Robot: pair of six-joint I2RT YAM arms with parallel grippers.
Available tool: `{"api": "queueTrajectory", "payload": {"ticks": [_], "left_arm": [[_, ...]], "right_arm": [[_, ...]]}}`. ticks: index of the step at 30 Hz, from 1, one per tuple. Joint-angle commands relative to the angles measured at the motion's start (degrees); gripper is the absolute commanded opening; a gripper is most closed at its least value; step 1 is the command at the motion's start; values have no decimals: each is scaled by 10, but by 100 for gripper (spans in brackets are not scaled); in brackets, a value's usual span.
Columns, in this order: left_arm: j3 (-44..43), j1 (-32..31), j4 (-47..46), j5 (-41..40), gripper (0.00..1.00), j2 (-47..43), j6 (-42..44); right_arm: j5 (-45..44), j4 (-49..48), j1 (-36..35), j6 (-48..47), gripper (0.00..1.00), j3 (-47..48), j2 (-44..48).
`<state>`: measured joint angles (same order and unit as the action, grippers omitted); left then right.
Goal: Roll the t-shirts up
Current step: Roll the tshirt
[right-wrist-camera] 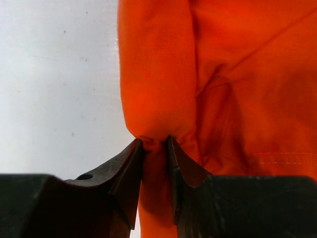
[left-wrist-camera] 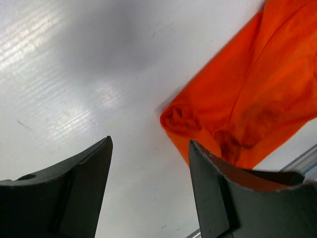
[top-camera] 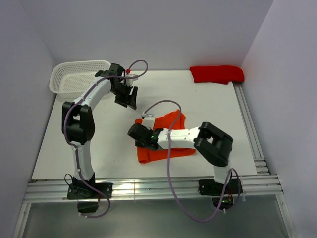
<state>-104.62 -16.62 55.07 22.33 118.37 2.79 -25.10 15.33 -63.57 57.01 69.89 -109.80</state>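
An orange t-shirt [top-camera: 171, 124] lies spread out in the middle of the table, partly under my right arm. My right gripper [top-camera: 134, 133] is shut on a bunched edge of the orange t-shirt [right-wrist-camera: 198, 74] at its left side; the fabric is pinched between the fingertips [right-wrist-camera: 134, 148]. My left gripper [top-camera: 128, 98] is open and empty, hovering above bare table up and left of the shirt. In the left wrist view the shirt's rolled end [left-wrist-camera: 247, 99] lies beyond the right finger [left-wrist-camera: 208, 168].
A white plastic basket [top-camera: 74, 77] stands at the far left corner. A folded red garment [top-camera: 217, 74] lies at the far right corner. A metal rail [top-camera: 247, 124] runs along the table's right edge and another along the front.
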Motion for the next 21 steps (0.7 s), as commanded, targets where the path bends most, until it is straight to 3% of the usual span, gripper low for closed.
{"api": "queueTrajectory", "payload": {"ticks": [1,6,13,17,21], "left_arm": [[28,25,0,74,68,-55,34],[80,46,-19,112,68,-77,61],[178,48,-79,130,69,-92,69],[203,47,-119,120,68,-75,55],[221,41,-146,103,67,-64,42]], "right_arm": [[123,-261,34,20,32,-118,54],[217,-419,68,74,32,-169,57],[275,-613,94,165,31,-213,5],[268,-626,106,189,31,-233,-5],[258,-567,107,193,32,-235,0]]}}
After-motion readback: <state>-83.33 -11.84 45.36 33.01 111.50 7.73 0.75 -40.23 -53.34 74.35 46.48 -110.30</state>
